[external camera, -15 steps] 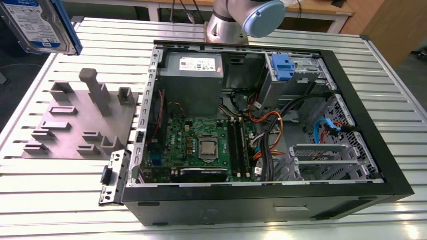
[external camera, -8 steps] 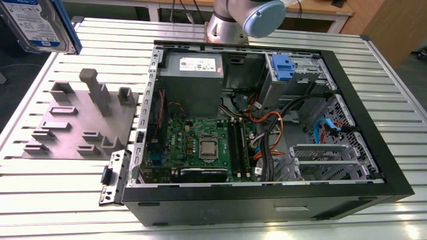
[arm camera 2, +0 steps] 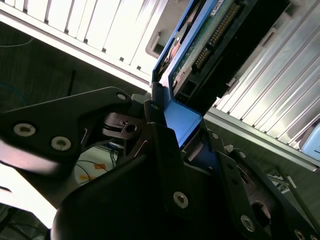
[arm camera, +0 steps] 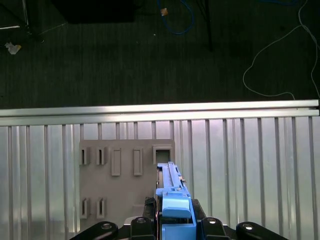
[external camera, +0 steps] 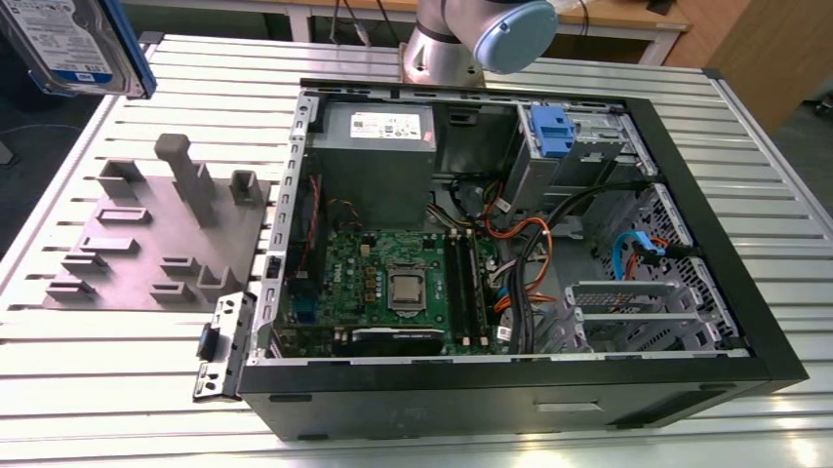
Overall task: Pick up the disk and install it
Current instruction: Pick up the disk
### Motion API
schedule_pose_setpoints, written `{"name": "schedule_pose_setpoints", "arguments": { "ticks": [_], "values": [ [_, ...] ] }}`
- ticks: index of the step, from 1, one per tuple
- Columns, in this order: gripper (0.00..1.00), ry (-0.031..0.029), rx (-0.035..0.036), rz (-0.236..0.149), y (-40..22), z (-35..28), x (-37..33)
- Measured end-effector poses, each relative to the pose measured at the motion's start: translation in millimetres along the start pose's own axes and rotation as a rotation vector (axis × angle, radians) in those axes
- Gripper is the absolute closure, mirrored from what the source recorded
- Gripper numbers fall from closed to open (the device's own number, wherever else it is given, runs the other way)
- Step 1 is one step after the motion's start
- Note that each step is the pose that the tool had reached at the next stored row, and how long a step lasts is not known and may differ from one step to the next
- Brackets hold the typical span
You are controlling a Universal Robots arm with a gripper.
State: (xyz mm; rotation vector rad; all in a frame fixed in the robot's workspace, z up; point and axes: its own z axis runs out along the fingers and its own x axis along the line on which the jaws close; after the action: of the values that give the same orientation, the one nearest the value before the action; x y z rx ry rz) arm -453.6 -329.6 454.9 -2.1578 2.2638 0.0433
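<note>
The disk [external camera: 65, 44], silver with a white-and-blue label and a blue carrier frame, hangs high at the exterior view's far left, above the table's corner. In the first wrist view the disk [arm camera: 172, 192] is seen edge-on over the grey fixture plate [arm camera: 127, 180]. My gripper [arm camera: 175, 220] is shut on its blue frame. In the second wrist view the black fingers [arm camera 2: 160, 135] clamp the blue carrier, and the disk [arm camera 2: 210, 45] with its connector edge sticks out beyond them.
An open computer case [external camera: 768, 341] lies on the slatted metal table [external camera: 117, 390], with a motherboard, cables, a grey power supply [external camera: 375, 127] and a blue latch [external camera: 553, 132] at the drive bay. The fixture plate [external camera: 156, 234] carries upright posts. Dark floor [arm camera: 150, 50] lies past the table edge.
</note>
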Motion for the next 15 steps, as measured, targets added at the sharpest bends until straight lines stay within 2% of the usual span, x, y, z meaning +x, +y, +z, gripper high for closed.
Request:
{"name": "schedule_pose_setpoints", "arguments": {
  "ticks": [15],
  "values": [
    [0.64,-0.0001,0.0001,0.0,0.3,-27.8,-0.8]
  ]
}}
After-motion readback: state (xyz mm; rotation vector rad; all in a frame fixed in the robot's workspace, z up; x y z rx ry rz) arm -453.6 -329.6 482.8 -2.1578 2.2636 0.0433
